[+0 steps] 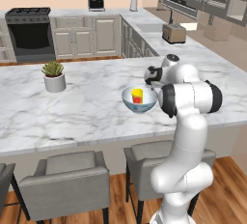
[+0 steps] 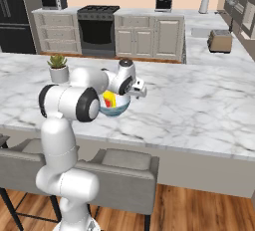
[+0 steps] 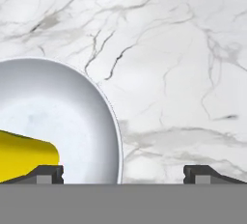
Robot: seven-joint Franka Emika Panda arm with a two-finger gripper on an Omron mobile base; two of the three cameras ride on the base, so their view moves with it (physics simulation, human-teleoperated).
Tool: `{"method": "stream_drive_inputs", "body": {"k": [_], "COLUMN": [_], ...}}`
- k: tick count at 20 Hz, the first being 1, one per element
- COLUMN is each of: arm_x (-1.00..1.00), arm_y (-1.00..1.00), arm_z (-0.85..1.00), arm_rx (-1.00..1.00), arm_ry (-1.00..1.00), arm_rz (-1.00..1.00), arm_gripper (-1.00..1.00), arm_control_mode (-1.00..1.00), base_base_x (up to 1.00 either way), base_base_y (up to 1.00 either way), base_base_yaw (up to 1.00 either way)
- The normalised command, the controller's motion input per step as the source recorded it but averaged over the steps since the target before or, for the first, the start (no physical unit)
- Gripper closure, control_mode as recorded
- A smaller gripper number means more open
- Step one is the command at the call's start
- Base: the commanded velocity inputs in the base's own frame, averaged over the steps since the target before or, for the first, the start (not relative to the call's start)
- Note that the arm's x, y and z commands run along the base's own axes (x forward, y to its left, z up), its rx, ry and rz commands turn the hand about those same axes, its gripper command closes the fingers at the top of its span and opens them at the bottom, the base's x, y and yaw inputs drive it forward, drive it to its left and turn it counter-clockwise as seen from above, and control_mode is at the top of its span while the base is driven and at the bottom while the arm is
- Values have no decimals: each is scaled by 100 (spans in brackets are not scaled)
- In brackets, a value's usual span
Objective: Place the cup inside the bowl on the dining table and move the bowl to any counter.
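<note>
On the left of the dining table (image 1: 87,107), well apart from the work, stands a small potted plant (image 1: 54,77), which plays no part in the step and need not be disturbed. Moving right, the bowl (image 1: 140,100) sits on the marble near the table's near edge, and the cup (image 1: 137,95) stands inside it, yellow with a red patch low on its side, so the first half of the task looks done. In the hand view the bowl's white interior (image 3: 58,121) lies at lower left with the cup (image 3: 24,158) at the frame's edge, and the rim curves between the two fingertips (image 3: 48,174): one tip sits over the bowl's inside, the other (image 3: 202,174) over bare marble outside it. The gripper (image 2: 135,89) hovers just above the bowl's right-hand rim with its jaws spread wide and nothing between them. The step in hand appears to be taking hold of the bowl by its wall. To do it well, the hand should descend straight so the rim stays between the fingers, the inner finger clearing the cup, and close firmly on the wall before lifting. The lift should be level and slow, since a tilted bowl could tip the cup out. Farther right and behind, the counter (image 1: 193,44) with the toaster (image 1: 174,33) offers a landing place.
</note>
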Motion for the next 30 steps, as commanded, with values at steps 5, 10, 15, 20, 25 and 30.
{"method": "stream_drive_inputs", "body": {"k": [5,10,15,20,25,30], "arm_x": [0,0,0,0,1,8], "arm_y": [-24,-6,0,2,23,37], "arm_z": [-2,0,0,-2,-25,-19], "arm_rx": [14,16,15,1,0,0], "arm_ry": [-3,-2,0,0,0,0], "arm_rz": [0,0,1,1,0,0], "arm_gripper": [-100,-100,-100,-100,-100,-100], "arm_control_mode": [-100,-100,-100,-100,-100,-100], "base_base_x": [0,0,0,0,0,0], "base_base_y": [0,0,0,0,0,0], "base_base_yaw": [0,0,0,0,0,0]}}
